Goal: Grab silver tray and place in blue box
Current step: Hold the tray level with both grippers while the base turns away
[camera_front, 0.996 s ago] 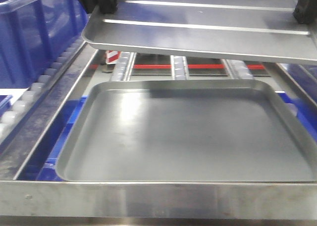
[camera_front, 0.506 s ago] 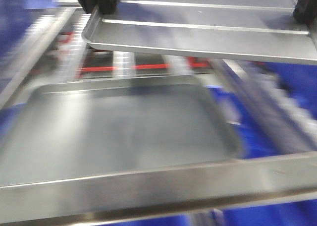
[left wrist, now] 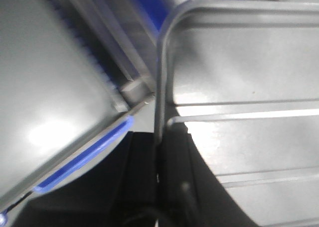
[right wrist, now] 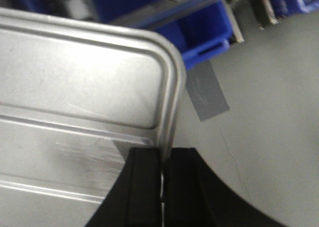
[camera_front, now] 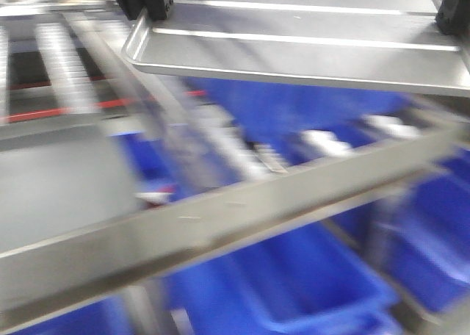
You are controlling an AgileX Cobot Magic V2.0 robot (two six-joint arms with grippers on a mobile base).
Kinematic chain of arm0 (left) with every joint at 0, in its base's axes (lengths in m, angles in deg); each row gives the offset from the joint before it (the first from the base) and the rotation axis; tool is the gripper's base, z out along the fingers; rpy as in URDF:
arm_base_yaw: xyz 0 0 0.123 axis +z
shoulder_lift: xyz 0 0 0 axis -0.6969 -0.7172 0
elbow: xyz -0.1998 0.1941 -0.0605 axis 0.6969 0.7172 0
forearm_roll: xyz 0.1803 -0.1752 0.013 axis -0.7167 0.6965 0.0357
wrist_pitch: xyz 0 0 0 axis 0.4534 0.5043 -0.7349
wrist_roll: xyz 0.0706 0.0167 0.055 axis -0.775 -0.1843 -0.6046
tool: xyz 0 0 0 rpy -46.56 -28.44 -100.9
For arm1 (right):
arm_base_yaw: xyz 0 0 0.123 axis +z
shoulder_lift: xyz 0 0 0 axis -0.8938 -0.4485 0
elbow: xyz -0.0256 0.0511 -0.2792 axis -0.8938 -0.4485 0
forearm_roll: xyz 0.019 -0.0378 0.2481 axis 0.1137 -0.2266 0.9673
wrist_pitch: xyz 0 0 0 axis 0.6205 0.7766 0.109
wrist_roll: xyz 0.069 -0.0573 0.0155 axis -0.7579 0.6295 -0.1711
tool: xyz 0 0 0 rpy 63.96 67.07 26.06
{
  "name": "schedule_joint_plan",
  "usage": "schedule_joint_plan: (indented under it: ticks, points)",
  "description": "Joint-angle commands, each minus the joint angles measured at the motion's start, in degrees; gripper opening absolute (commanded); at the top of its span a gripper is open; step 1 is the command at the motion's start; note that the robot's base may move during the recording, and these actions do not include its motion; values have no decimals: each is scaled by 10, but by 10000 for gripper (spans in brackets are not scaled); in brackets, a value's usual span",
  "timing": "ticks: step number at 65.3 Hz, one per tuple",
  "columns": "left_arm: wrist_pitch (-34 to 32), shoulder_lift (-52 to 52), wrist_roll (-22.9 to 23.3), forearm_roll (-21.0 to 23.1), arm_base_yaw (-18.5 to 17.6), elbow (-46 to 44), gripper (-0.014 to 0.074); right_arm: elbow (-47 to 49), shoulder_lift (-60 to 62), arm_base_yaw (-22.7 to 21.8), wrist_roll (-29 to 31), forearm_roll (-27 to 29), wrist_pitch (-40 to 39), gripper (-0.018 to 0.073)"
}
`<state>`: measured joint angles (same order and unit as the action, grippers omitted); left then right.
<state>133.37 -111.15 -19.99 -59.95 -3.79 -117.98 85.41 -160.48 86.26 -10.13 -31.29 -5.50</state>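
Note:
The silver tray [camera_front: 308, 45] hangs level across the top of the front view, its two long ridges showing. My left gripper [camera_front: 147, 1] is shut on its left rim and my right gripper [camera_front: 452, 15] on its right rim. In the left wrist view the black fingers [left wrist: 174, 177] pinch the tray's [left wrist: 244, 87] rim. In the right wrist view the gripper [right wrist: 163, 172] clamps the rim beside the tray's [right wrist: 79, 87] rounded corner. A blue box [camera_front: 294, 298] shows blurred low in the front view, under the rack. I cannot tell whether it is the one the task names.
A steel rack bar [camera_front: 242, 210] runs diagonally below the tray. The duller grey tray [left wrist: 45, 87] lies left, on the roller rack [camera_front: 66, 63]. More blue bins [right wrist: 204, 30] sit under the rack. Grey floor with a tape patch [right wrist: 207, 95] lies to the right.
The whole scene has swept left and blurred. The grey tray and rollers slid out to the left and blue boxes came into view. The silver tray stays gripped at both ends.

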Motion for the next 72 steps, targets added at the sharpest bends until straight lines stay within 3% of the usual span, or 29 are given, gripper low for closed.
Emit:
schedule_joint_plan:
  ticks: [1,72]
  points:
    - [-4,23,1,-38,-1,-20,-98,20,17,-1,14,-33,2,59]
    - [-4,23,1,-38,-1,-20,-98,20,17,-1,14,-33,2,59]
